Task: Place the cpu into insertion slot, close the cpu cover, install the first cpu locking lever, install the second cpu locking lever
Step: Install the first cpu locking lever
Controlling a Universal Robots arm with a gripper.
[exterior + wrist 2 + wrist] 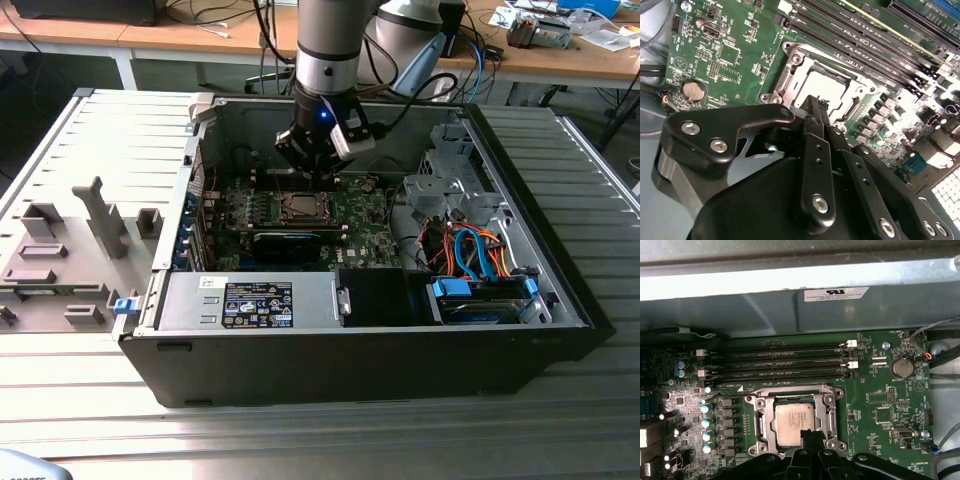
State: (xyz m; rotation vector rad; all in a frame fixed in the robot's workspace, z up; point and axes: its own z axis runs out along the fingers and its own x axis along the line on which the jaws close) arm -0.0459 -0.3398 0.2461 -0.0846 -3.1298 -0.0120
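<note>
While the end effector (809, 440) hangs with its fingers pressed together, tips at the edge of the cpu (795, 424), the chip lies flat in the insertion slot (792, 422) with the cpu cover (827, 405) seemingly down around it. A sideways nudge could scrape the chip or bend the frame against the green motherboard (880, 410).

Silvery square cpu (795, 424) flat in insertion slot (761, 426), cpu cover (829, 401) down.
</note>
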